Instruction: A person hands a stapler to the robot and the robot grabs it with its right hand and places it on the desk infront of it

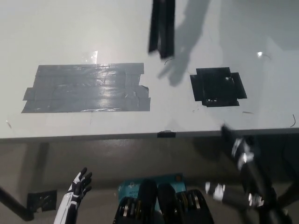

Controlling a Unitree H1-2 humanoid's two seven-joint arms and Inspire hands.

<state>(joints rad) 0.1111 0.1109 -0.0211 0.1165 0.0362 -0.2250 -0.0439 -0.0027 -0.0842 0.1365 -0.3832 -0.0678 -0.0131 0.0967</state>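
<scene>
Stapler: I see a long black object [161, 27] at the top edge, well ahead of and up-left from my right hand. I judge it to be the stapler being offered. It is cut off at the top, and no person's hand shows on it.
Shadow: a soft hand-like shadow [180, 70] lies on the desk just below the stapler, which suggests it is held above the surface.
Right hand: my black right hand [236, 142] sits at the desk's near edge, low and right of the stapler. It is blurred, so I cannot tell whether its fingers are spread or closed. It holds nothing that I can see.
Step in hand: reach to receive. I would raise the hand forward and left with fingers apart, close only once the body sits in the palm, and wait for the release.
Placement zone: the black tape square [217, 87] lies just ahead of the right hand; the grey tape patch [88, 87] lies far to its left.
Left hand: my white left hand [77, 189] rests below desk level, fingers apart, empty.
Desk: white surface [56, 32], glare in spots.
</scene>
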